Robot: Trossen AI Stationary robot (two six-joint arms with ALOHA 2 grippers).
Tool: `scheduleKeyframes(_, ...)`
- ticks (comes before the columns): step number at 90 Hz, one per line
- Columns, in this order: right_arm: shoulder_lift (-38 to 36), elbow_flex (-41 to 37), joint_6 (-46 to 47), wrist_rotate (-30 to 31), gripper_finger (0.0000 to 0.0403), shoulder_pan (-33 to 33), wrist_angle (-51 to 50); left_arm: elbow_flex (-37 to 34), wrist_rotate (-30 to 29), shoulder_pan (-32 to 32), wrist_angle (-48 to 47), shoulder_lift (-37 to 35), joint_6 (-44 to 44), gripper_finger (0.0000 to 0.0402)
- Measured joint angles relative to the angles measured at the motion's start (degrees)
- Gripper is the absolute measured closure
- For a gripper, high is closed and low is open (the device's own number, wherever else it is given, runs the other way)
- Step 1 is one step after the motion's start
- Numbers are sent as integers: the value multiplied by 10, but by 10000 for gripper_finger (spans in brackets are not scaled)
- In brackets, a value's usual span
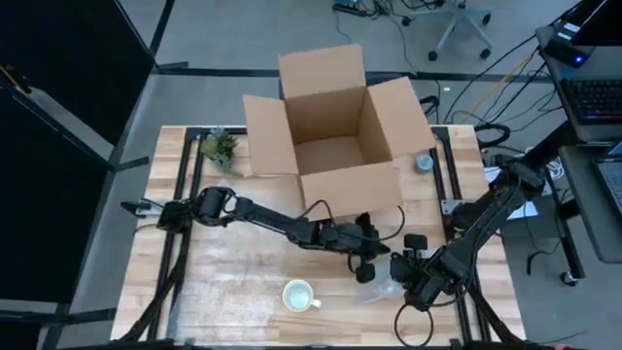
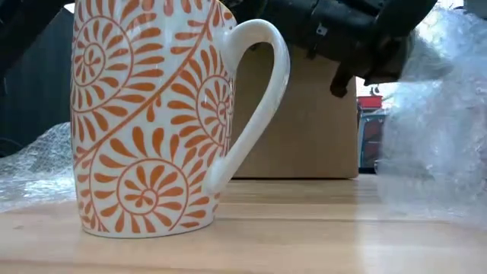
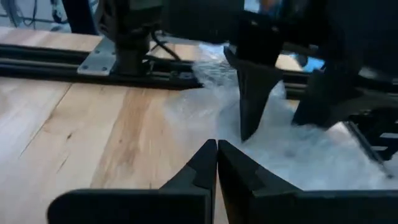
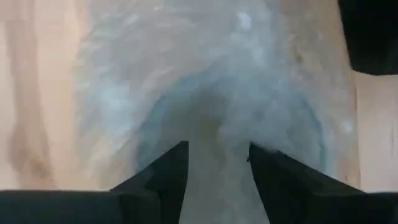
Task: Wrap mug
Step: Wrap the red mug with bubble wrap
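Observation:
A white mug with orange leaf patterns stands upright on the wooden table near its front edge, its handle toward the right arm. Right of it lies a crumpled clear bubble wrap sheet. My left gripper is shut, low over the table, with its tips at the near edge of the wrap. My right gripper is open and points down over the wrap, one finger on each side of a raised fold. Neither gripper touches the mug. My left gripper's shut tips lie at the wrap's edge; I cannot tell whether they touch it. My right gripper comes from above, and one fingertip reaches down to the wrap's surface; I cannot tell whether it touches it.
An open cardboard box stands at the table's far middle, a small green plant left of it and a small grey round thing right of it. Black rails run along the table's sides. More wrap lies left of the mug.

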Motion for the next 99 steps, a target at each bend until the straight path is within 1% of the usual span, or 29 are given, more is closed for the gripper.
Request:
scheduleKeyframes(9, 0, 41, -13, 0, 248, 0, -52, 0, 2, -3, 10, 0, 1, 401)
scheduleKeyframes(20, 0, 73, -31, 15, 248, 0, -65, 0, 4, -4, 14, 0, -3, 401)
scheduleKeyframes(50, 0, 88, -27, 13, 248, 0, -65, 0, 4, -23, 30, 0, -3, 401)
scheduleKeyframes(57, -1, 88, -26, 4, 248, 0, -65, 0, 3, -24, 33, 0, -3, 401)
scheduleKeyframes(66, -12, 88, -25, -35, 248, 0, -66, -1, 3, -25, 40, 0, -2, 401)
scheduleKeyframes(80, -59, 88, 23, -78, 248, 2, -67, -1, 3, -26, 39, 0, -2, 401)
scheduleKeyframes(92, -103, 88, 86, -76, 248, 18, -67, -1, 3, -26, 42, 0, -3, 402)
scheduleKeyframes(99, -117, 88, 110, -69, 248, 30, -65, -1, 3, -26, 46, 0, -3, 402)
